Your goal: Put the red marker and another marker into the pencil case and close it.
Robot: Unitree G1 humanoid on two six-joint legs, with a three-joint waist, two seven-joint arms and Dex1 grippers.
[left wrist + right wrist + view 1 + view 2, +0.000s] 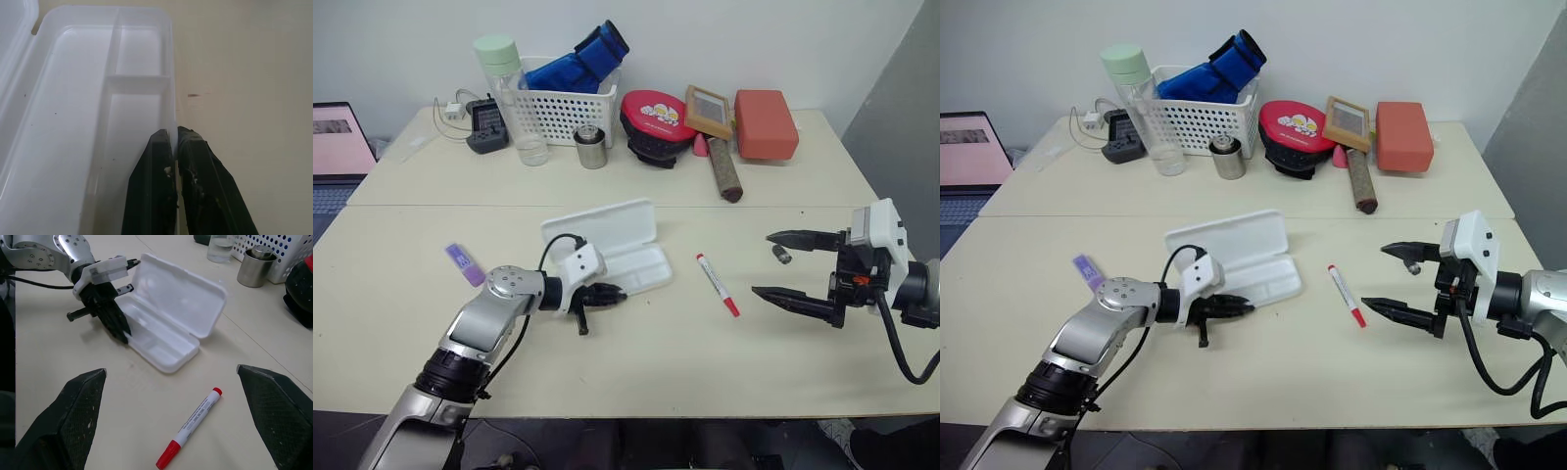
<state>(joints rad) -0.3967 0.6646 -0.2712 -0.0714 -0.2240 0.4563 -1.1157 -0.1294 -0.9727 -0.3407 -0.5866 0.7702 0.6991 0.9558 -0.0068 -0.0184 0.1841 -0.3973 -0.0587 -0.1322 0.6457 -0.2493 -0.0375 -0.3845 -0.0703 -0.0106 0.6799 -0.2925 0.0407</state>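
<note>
Clamped on the near rim of the pencil case (607, 250), my left gripper (612, 293) has both black fingers pinched together with the thin white wall of the tray between them; the left wrist view shows that wall caught right at the fingertips (164, 147). I see the case lying open on the cream table (607, 362), its lid tipped back toward the far side and the divided tray facing up, with nothing in the compartments that I can see. To the left of the arm, well apart from the case, the purple marker (465, 263) lies flat on the table.

Moving right, the red marker (717, 284) lies on the table between the case and my right gripper, touching neither, its red cap toward the near edge. Just beyond it a small dark object (782, 255) sits on the table near the right fingers; I cannot tell what it is.

On the right, my right gripper (798, 266) hangs above the table with its two fingers spread wide and nothing between them.

Along the far side of the table I see a laptop (337, 147), a bottle with a green cap (514, 98), a white mesh basket (558, 113) holding something blue, a metal cup (590, 147), a red and black case (656, 125), a wooden brush (713, 127) and an orange box (766, 123).
</note>
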